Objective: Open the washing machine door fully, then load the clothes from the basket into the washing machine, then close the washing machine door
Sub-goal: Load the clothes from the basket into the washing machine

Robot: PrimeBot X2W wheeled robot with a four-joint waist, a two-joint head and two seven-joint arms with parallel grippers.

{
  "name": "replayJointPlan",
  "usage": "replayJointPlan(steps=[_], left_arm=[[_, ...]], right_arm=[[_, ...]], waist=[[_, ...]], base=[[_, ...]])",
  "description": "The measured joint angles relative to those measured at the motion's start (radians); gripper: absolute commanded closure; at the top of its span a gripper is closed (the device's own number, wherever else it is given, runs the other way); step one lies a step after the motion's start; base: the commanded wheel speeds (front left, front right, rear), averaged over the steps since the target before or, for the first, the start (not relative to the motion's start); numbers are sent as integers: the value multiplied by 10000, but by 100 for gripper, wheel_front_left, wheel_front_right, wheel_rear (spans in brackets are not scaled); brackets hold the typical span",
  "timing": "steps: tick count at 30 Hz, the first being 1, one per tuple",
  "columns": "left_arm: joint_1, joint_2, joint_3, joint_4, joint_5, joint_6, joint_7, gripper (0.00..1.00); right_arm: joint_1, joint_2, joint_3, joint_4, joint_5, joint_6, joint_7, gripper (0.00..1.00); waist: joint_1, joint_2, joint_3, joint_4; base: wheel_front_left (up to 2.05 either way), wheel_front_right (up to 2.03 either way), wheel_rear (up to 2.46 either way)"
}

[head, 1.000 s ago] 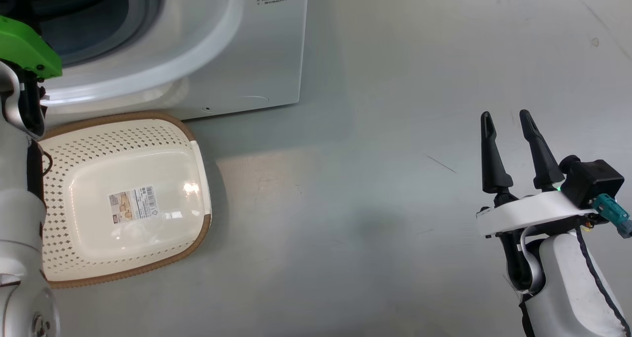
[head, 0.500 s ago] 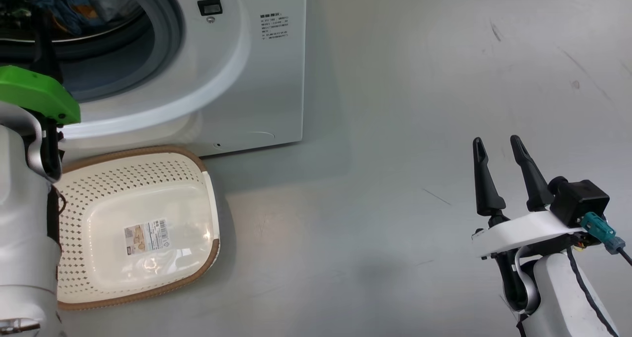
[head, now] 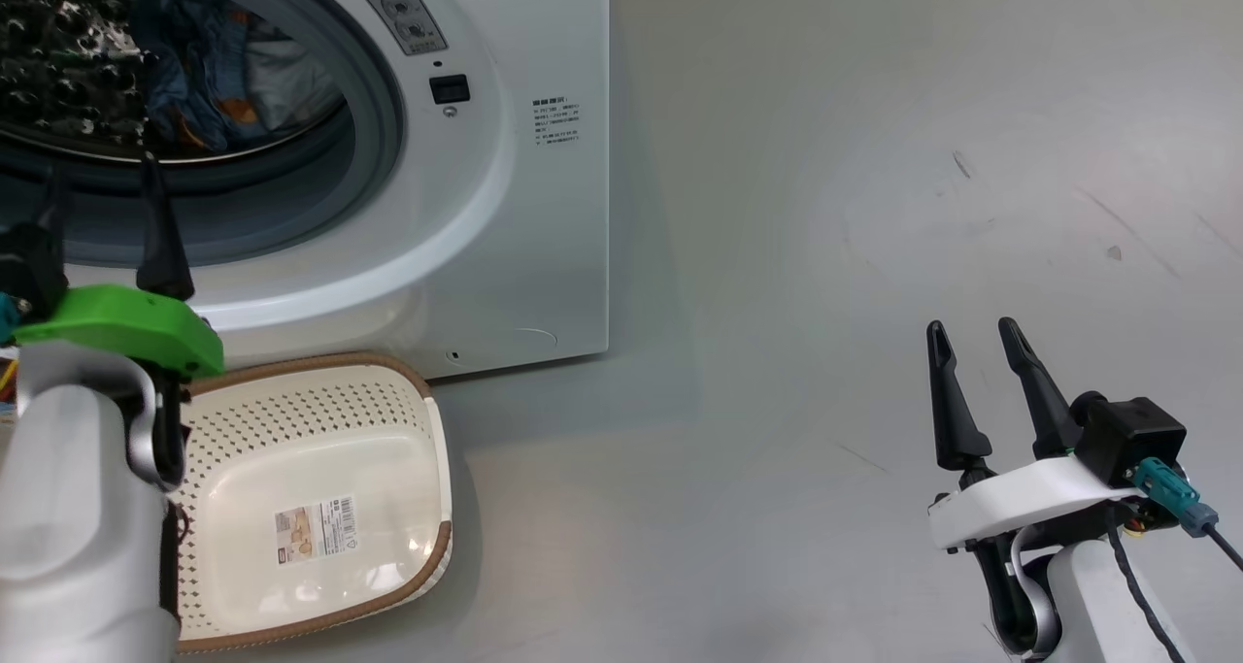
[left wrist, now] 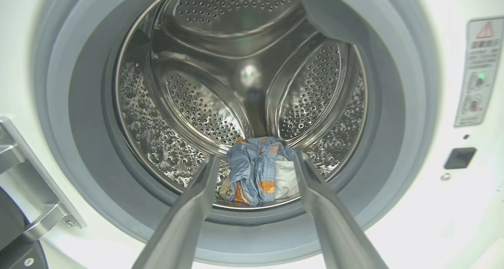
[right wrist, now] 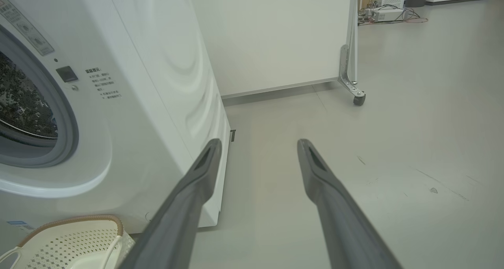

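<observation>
Clothes (left wrist: 258, 178): one blue-and-cream heap low in the drum (left wrist: 197, 103) of one washing machine (head: 544, 255). One basket (head: 311, 364) on the floor (head: 825, 255) just before it. Left pincer (left wrist: 256, 160) and right pincer (head: 971, 328), two in all, both spread wide, gripping nothing. Left wrist view: door hinge (left wrist: 35, 206); right wrist view: wheeled partition (right wrist: 275, 36).

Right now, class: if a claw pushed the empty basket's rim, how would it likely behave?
The basket is empty perforated plastic, so probably light and apt to slide on the smooth floor. Lifted by one side, it may tilt.
</observation>
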Motion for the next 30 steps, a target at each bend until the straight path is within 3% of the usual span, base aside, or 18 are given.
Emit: replayJointPlan(steps=[16, 30], left_arm=[[3260, -347, 161, -1824, 190, 13, 2, 0], [4965, -727, 422, -3137, 383, 102, 2, 0]], right_arm=[[486, -23, 238, -23, -61, 0, 0, 0], [807, -153, 46, -69, -174, 0, 0, 0]], waist=[[0, 0, -1136, 99], [0, 0, -1572, 162]], base=[[0, 0, 0], [0, 0, 0]])
